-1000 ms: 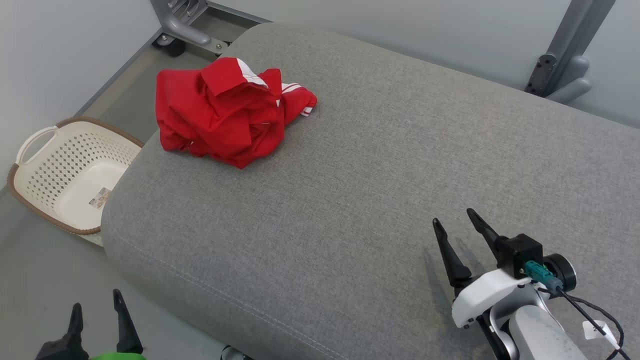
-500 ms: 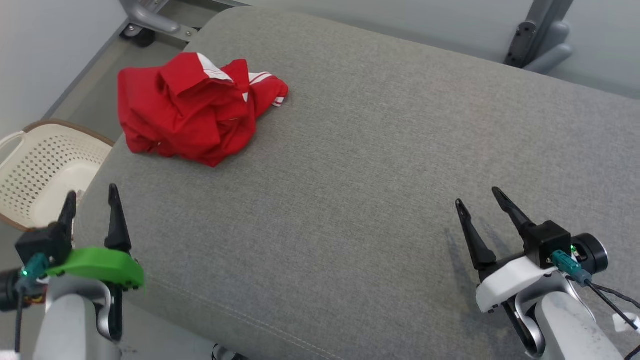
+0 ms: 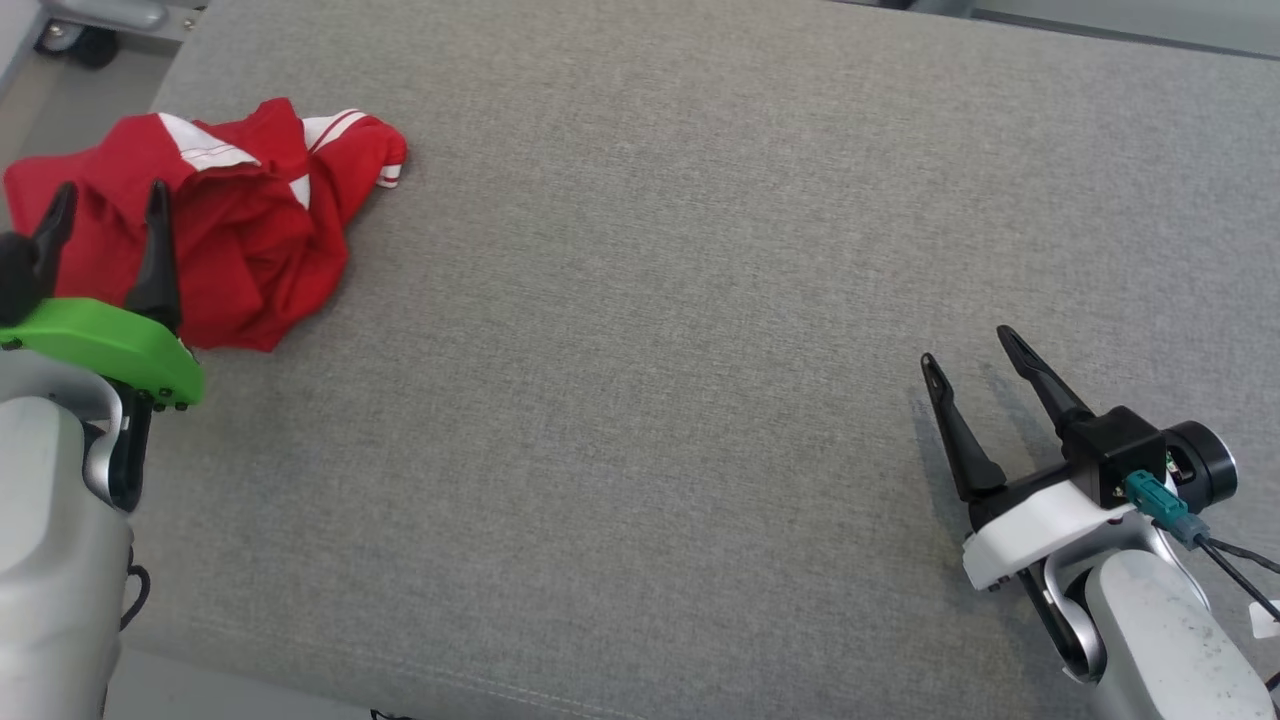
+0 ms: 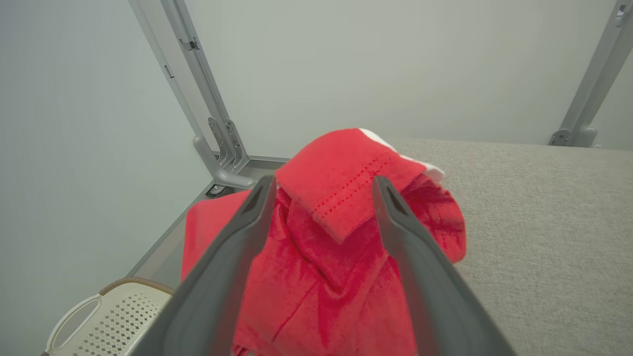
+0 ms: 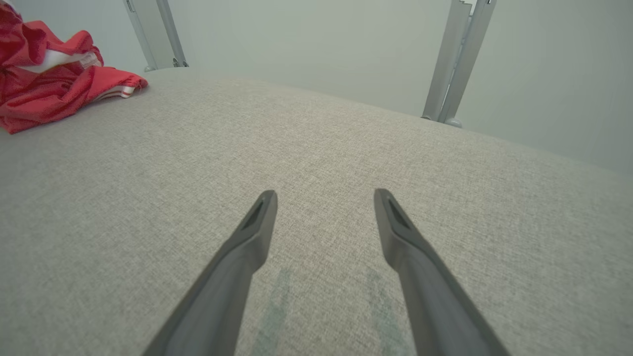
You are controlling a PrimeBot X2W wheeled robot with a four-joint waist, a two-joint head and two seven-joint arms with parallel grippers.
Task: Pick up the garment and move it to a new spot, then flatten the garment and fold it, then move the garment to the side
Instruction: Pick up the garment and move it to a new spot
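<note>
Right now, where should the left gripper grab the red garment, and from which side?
Probably the raised, stitched flap atop the crumpled red garment: it stands clear of the heap, so the jaws can close across it. Come in from the near side with the open left gripper, whose fingers frame that flap in its wrist view.

The cushion (image 3: 650, 300) lies open across middle and right; the crumpled garment (image 3: 245, 225) heaps at its left.
</note>
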